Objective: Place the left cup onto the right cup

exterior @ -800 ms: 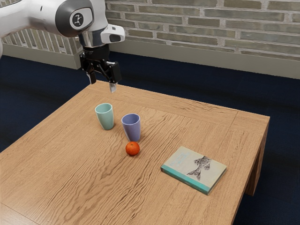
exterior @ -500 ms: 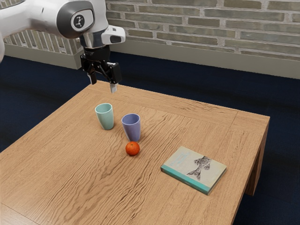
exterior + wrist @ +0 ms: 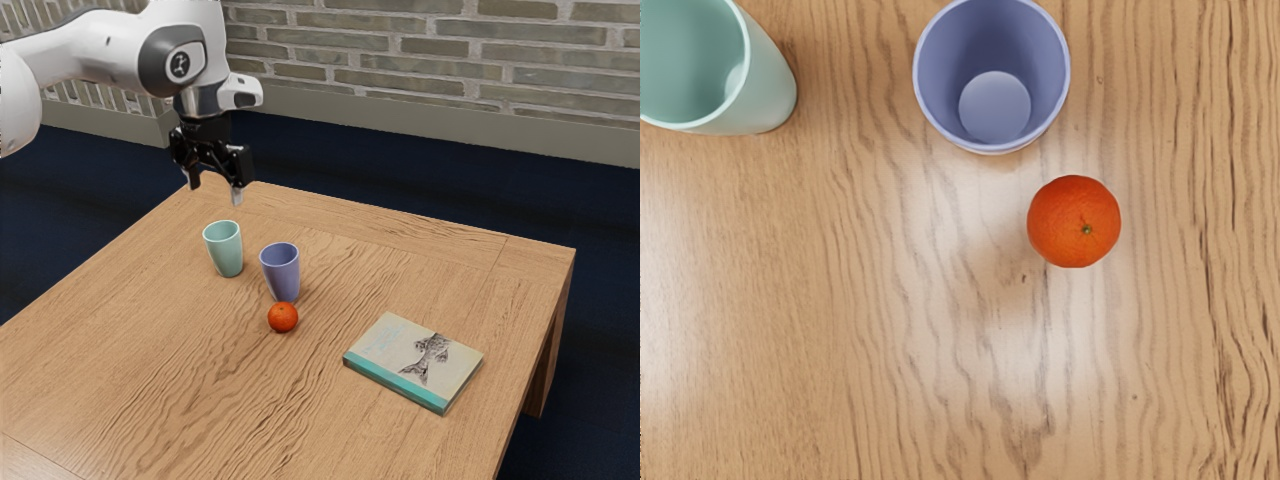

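Observation:
A pale green cup (image 3: 224, 247) stands upright on the wooden table (image 3: 180, 370), and a lavender cup (image 3: 280, 271) stands upright just to its right in the exterior view. In the wrist view both are seen from above, the green cup (image 3: 702, 66) beside the lavender cup (image 3: 991, 73), each empty. My gripper (image 3: 215, 189) hangs open in the air above and slightly behind the green cup, holding nothing.
An orange (image 3: 283, 317) (image 3: 1074, 221) lies just in front of the lavender cup. A book (image 3: 413, 361) with a teal edge lies flat toward the exterior view's right. A brick wall runs behind the table.
My hand has drifted slightly toward the exterior view's left, staying above the green cup. The cups, orange and book have not moved.

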Robot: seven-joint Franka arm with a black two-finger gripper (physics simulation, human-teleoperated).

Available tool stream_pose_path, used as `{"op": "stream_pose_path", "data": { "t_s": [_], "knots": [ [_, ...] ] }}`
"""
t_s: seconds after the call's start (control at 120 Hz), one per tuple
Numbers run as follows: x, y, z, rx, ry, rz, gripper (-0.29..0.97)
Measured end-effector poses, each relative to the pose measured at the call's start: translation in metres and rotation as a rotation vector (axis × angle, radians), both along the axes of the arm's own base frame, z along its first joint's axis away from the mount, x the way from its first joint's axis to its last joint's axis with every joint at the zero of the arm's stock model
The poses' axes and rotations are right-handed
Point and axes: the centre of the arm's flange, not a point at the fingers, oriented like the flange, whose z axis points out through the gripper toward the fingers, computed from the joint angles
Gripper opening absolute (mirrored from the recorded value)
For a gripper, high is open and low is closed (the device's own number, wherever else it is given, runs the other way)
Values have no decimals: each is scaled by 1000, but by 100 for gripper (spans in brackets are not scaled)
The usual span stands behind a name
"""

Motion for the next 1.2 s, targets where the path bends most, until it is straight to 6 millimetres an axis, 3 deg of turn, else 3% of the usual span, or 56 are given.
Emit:
{"op": "stream_pose_path", "data": {
  "t_s": [0.692,1.2],
  "knots": [
    [54,60,-87,4,37,48,61],
    [85,84,-121,19,34,-12,49]
  ]
}}
